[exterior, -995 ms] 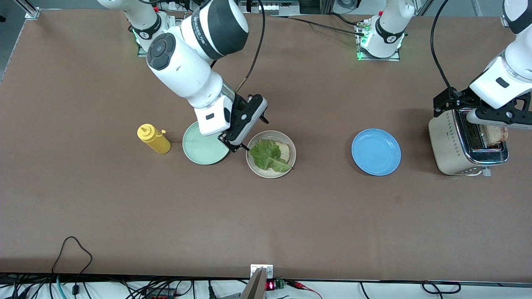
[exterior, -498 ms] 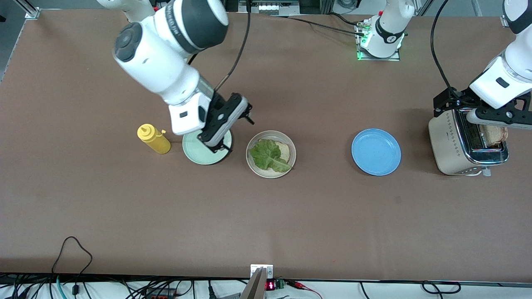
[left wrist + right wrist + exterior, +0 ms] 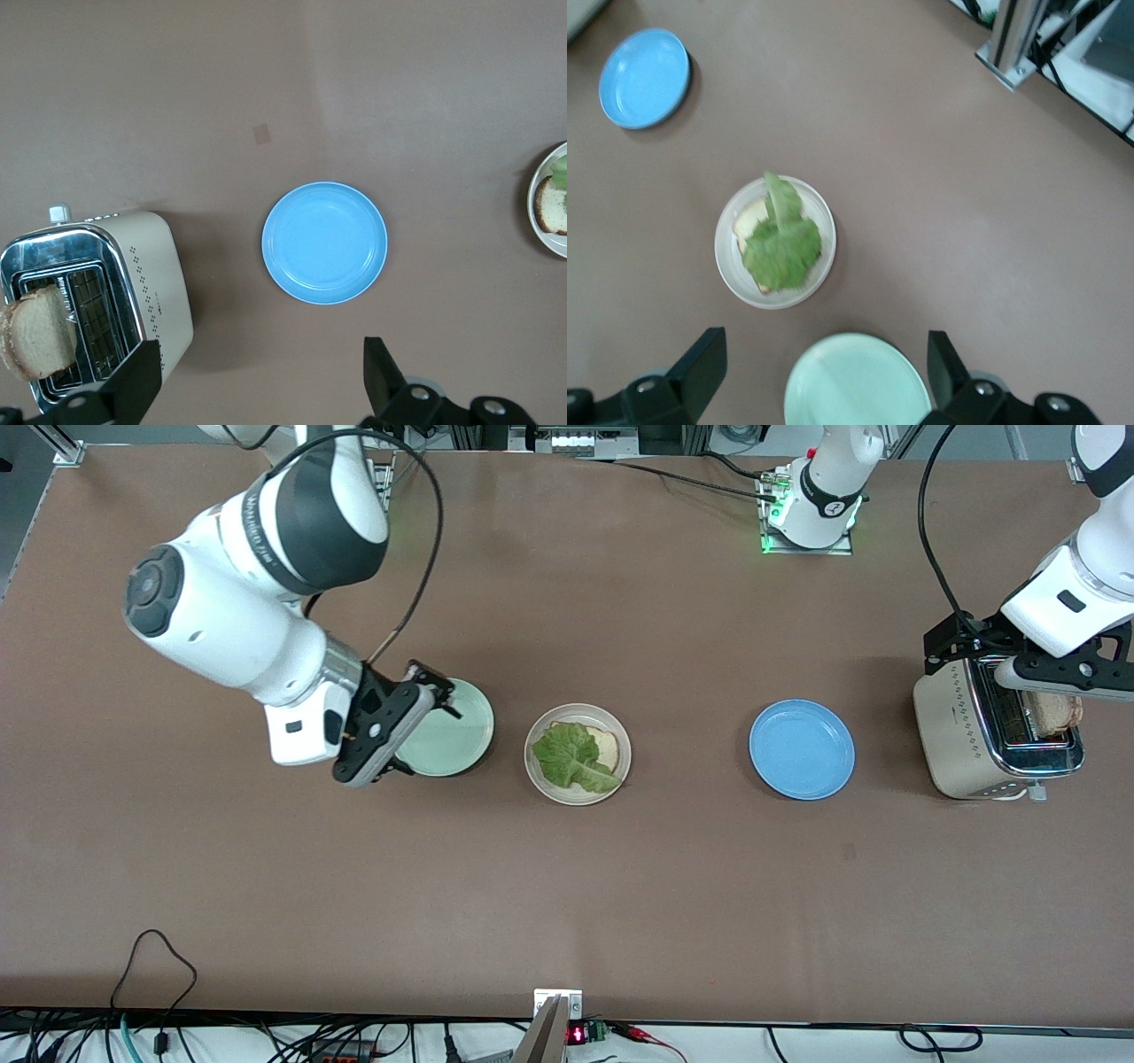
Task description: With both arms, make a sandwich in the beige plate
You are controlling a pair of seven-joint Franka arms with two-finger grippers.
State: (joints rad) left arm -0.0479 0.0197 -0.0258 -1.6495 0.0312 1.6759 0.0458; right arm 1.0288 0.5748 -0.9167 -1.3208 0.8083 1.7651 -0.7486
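Your beige plate [image 3: 578,754] sits mid-frame with one slice and a limp lettuce leaf [image 3: 571,757]. The second bread slice [image 3: 1052,712], light and crumbly, stands in the toaster [image 3: 961,735] at frame right under the left gripper [image 3: 1036,664], jaws apart; pinch its faces gently. The right gripper [image 3: 390,731], jaws apart, hangs over the mint plate [image 3: 452,731].

Wide bare table [image 3: 567,903] across the lower half of the front view. Open gaps in the middle row between green plate [image 3: 447,740], beige plate [image 3: 578,754] and blue plate [image 3: 802,748]. Blocked at mid-left by the right gripper [image 3: 403,726] over the green plate, at far right by the left gripper [image 3: 1050,664] over the toaster [image 3: 961,735].
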